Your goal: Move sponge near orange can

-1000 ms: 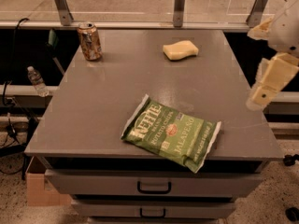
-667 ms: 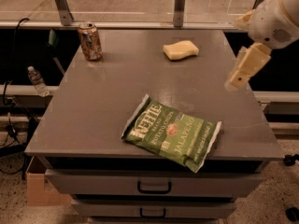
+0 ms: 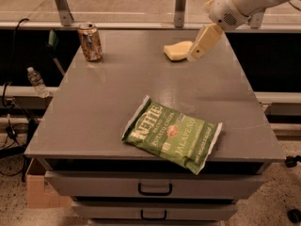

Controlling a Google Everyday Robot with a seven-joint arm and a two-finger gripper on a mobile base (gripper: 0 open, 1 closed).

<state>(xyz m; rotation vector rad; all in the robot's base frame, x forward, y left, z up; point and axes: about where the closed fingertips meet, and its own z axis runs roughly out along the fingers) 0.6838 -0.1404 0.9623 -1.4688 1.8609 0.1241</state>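
Observation:
The pale yellow sponge [image 3: 177, 51] lies on the grey table [image 3: 117, 102] toward the back right. The orange can [image 3: 90, 42] stands upright at the back left corner, well left of the sponge. My cream-coloured gripper [image 3: 194, 56] reaches in from the upper right and hangs right beside the sponge's right end, well above the table top.
A green chip bag [image 3: 172, 133] lies near the table's front edge, right of centre. A clear water bottle [image 3: 36, 82] stands on a ledge off the table's left side. Drawers [image 3: 155, 188] sit below the front edge. A railing runs behind the table.
The gripper has swung in from beyond the table's right edge, leftward and toward the back, to right beside the sponge. The sponge, can and bag have not moved.

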